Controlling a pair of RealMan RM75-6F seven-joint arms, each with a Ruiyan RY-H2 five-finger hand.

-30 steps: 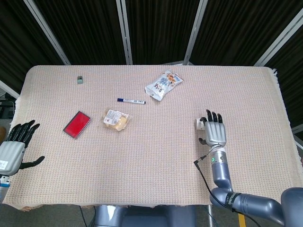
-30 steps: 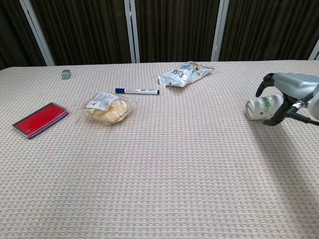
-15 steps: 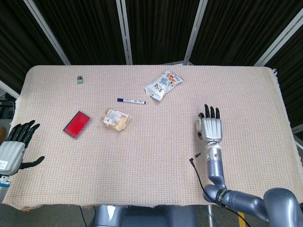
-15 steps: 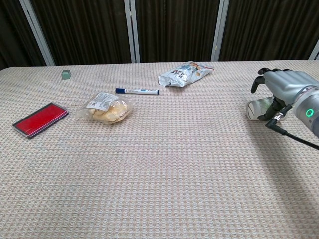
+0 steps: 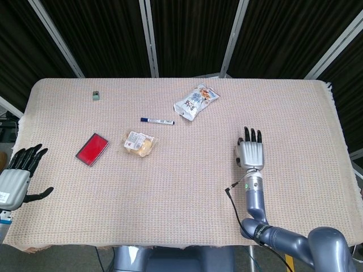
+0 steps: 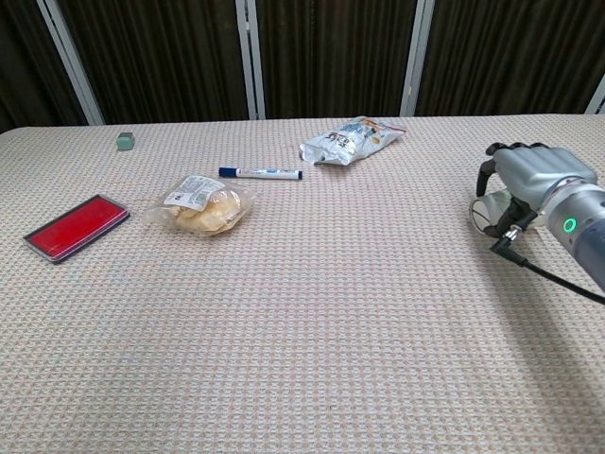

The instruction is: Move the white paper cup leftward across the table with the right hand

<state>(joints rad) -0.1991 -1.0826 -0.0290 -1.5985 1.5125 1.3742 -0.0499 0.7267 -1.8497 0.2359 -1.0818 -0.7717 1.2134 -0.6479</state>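
The white paper cup [image 6: 490, 210] lies on its side at the right of the table, its mouth turned toward the chest camera. My right hand [image 6: 526, 178] lies palm down over it, fingers curled over its top and thumb beside it, so it holds the cup. From the head view the right hand [image 5: 250, 153] hides all but a white sliver of the cup [image 5: 236, 152]. My left hand [image 5: 17, 174] hovers off the table's left front corner, fingers spread, holding nothing.
On the cloth-covered table [image 5: 187, 187] lie a snack bag [image 5: 195, 100], a blue-capped marker [image 5: 157, 120], a wrapped bun packet [image 5: 139, 143], a red flat case [image 5: 92, 148] and a small grey block [image 5: 96, 95]. A black cable [image 6: 558, 281] trails from the right wrist.
The right hand has slid left and forward over the cup and its fingers have curled further down around it. The cup has barely shifted. The left hand has not moved.
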